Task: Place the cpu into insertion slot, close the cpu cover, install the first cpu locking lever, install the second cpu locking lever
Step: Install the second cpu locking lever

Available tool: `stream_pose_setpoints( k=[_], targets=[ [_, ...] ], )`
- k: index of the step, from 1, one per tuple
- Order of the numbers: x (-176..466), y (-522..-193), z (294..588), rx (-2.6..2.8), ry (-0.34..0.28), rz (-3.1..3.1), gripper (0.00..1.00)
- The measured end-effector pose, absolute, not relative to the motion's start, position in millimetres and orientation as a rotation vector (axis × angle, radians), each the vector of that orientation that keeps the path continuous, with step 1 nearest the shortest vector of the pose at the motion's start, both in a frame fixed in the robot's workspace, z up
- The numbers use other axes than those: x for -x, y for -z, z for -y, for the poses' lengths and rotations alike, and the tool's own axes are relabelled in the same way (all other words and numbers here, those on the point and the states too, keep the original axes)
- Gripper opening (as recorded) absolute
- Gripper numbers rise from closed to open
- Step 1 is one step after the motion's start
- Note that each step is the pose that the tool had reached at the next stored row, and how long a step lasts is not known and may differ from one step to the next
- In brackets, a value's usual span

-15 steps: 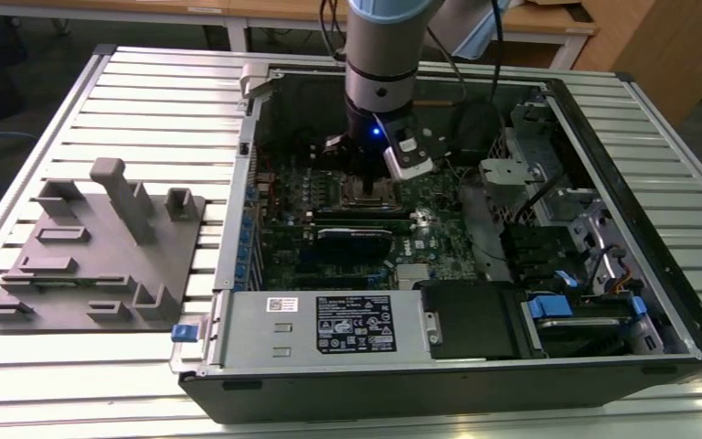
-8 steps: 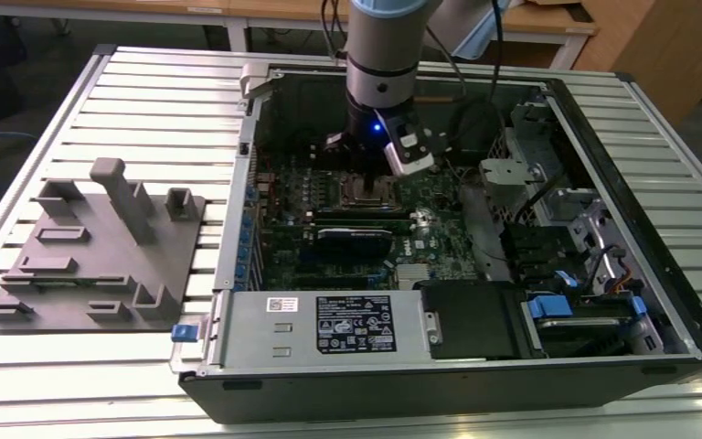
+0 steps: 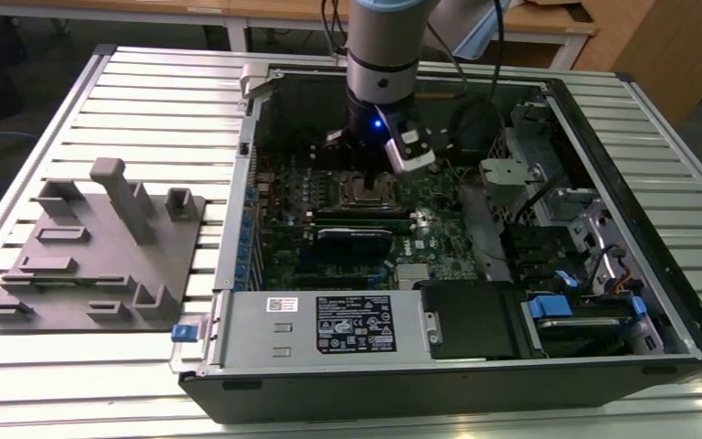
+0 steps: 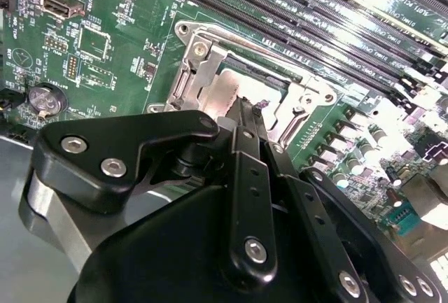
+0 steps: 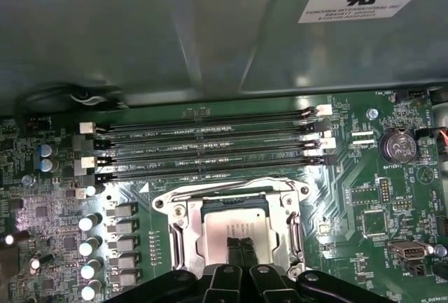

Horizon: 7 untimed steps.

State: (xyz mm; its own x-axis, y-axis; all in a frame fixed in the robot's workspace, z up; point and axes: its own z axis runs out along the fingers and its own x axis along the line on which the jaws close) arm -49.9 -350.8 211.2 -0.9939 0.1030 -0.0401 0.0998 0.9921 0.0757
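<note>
Landmark: the insertion slot [image 5: 236, 229], a square socket with a silvery rim on the green motherboard [image 3: 326, 229], inside the open computer case [image 3: 473, 366] that lies on the slatted surface [image 3: 143, 91].

Cpu: the cpu [image 5: 234, 231] lies flat inside the insertion slot, its dull grey top facing up; in the second wrist view its top [image 4: 222, 96] shows within the same rim.

Claw: the claw [image 5: 241, 247] hangs directly over the insertion slot, fingertips [image 5: 234, 250] pressed together and pointing down at the half of the chip's top away from the memory slots. In the first wrist view the tips overlap the chip; whether they touch it or sit just above cannot be told.

Claw state: fingers together, nothing seen between them.

Key relation: the cpu is straight below the claw, not off to a side; the joined fingers run across the socket toward the memory slots [image 5: 210, 142], which lie just beside the insertion slot.

Cpu cover: the silvery frame around the insertion slot is visible, but whether the cover plate is down over the chip or swung back cannot be told.

Progress, as a judgement: the chip seems seated; the cover and lever steps cannot be confirmed.

Elsewhere: a grey fixture block [image 3: 95, 256] rests on the surface, well apart from the insertion slot, on the exterior view's left.
</note>
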Motion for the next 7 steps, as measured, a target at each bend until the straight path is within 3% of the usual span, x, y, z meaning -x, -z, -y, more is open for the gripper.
stream_pose_setpoints(
  k=[7],
  targets=[
    [49.9,-212.5,350.7,-0.157,-0.114,-3.092,0.1]
  ],
)
